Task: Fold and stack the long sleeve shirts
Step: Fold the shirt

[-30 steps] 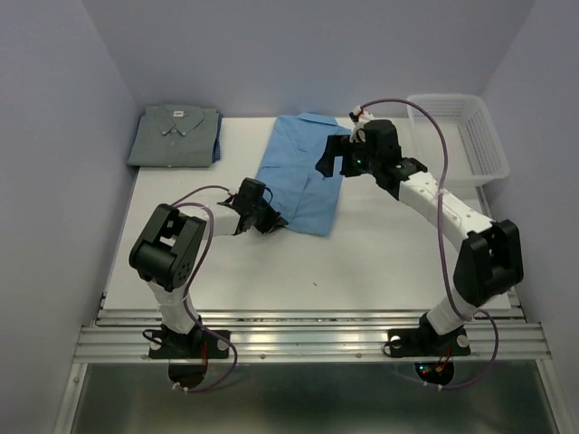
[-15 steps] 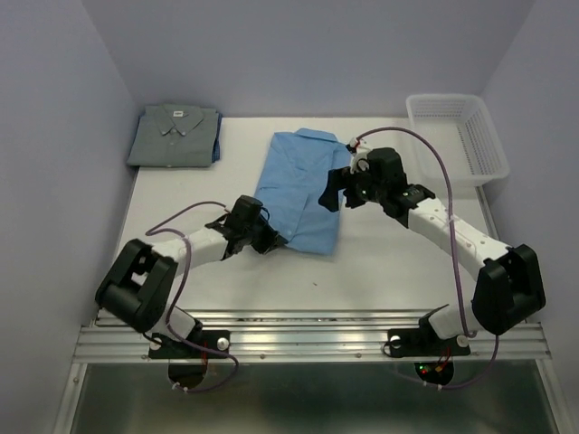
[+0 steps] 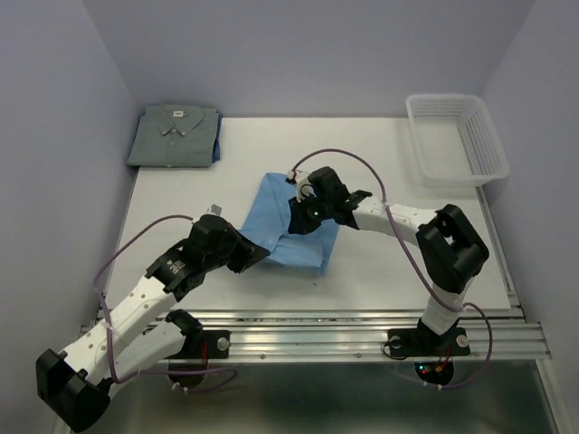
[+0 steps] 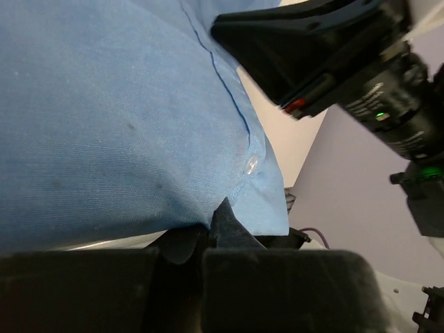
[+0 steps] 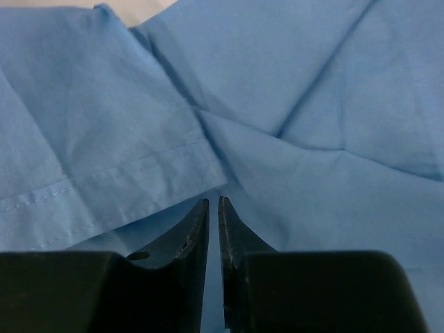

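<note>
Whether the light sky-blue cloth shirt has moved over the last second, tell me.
Yes. The light sky-blue cloth shirt has shifted toward the near side, away from the folded grey shirt at the far left corner.

The light blue shirt (image 3: 294, 246) lies rumpled and partly folded in the middle, while the grey shirt (image 3: 174, 136) sits neatly folded, far left.
</note>
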Tool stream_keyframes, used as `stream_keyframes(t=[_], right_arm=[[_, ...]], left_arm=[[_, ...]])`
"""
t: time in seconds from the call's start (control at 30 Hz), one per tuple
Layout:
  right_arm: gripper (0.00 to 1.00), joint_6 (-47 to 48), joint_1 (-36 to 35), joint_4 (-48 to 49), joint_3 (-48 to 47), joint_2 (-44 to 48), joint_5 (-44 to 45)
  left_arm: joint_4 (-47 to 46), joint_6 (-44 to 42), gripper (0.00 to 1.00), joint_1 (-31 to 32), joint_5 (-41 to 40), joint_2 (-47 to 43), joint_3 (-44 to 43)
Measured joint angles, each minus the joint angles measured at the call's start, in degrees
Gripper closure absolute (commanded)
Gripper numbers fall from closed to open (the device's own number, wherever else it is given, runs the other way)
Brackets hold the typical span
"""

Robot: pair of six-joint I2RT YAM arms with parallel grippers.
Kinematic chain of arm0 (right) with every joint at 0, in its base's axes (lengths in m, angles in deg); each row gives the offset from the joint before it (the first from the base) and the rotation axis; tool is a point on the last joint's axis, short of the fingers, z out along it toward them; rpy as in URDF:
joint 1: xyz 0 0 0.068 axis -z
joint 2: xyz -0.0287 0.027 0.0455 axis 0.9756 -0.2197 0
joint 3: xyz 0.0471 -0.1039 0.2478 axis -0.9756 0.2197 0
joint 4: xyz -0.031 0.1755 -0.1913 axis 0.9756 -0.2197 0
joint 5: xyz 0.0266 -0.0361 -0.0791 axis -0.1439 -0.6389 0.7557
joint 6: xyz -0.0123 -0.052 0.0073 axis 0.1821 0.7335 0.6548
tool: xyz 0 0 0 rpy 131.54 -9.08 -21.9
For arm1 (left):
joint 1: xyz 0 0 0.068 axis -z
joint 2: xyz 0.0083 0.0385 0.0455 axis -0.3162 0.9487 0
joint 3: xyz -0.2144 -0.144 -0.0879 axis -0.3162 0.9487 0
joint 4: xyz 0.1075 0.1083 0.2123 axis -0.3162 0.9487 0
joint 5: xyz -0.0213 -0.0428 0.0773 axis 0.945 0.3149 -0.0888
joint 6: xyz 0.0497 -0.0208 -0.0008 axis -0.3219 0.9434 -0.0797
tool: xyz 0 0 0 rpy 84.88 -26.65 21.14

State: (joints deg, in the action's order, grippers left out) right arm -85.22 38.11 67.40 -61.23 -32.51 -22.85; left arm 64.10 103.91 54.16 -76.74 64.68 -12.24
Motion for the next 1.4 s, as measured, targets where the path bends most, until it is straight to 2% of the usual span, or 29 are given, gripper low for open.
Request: stream_keyframes(t=[0.13, 0.33, 0.47, 0.57, 0.63, 0.67, 0.77, 0.97, 1.13, 1.4], right_arm=[[0.87, 0.6, -5.5, 0.2, 0.0, -2.8, -1.9], [0.90, 2.0, -14.0, 0.4, 0.9, -3.8, -2.3], [0.89, 0.0, -14.9, 2.1, 4.7, -2.5, -2.6], [0.86, -2.1, -14.6, 1.2, 5.9, 0.0, 3.0], [0.83, -3.8, -13.6, 0.7, 5.9, 2.8, 7.2], [0.78, -4.6, -12.6, 0.6, 5.9, 4.6, 8.9], [0.75, -7.0, -8.7, 0.4, 5.9, 9.2, 14.4], [0.78, -8.1, 2.0, 0.6, 8.3, 15.3, 23.5], [0.83, -7.3, 7.9, -0.2, 10.3, 12.7, 24.6], [0.88, -5.9, 11.2, -0.2, 9.3, 1.8, 25.7]], left_arm=[[3.4, 0.9, 1.00, 0.3, -1.4, -1.5, -0.5], [8.3, -0.8, 1.00, 0.6, -4.4, 3.8, -5.6], [9.7, -1.9, 1.00, 0.9, -6.1, 4.4, -7.2], [9.6, -2.8, 1.00, 1.0, -7.2, 4.5, -7.7], [9.5, -3.4, 1.00, 1.0, -7.7, 4.5, -8.1], [9.5, -3.7, 1.00, 0.9, -8.0, 4.5, -8.3], [9.5, -4.6, 1.00, 0.9, -8.5, 4.5, -8.7], [9.8, -6.3, 1.00, 0.9, -8.9, 5.0, -9.3], [9.7, -7.8, 1.00, 0.9, -8.9, 8.5, -12.1], [9.9, -11.0, 1.00, 0.9, -9.6, 15.7, -18.6]])
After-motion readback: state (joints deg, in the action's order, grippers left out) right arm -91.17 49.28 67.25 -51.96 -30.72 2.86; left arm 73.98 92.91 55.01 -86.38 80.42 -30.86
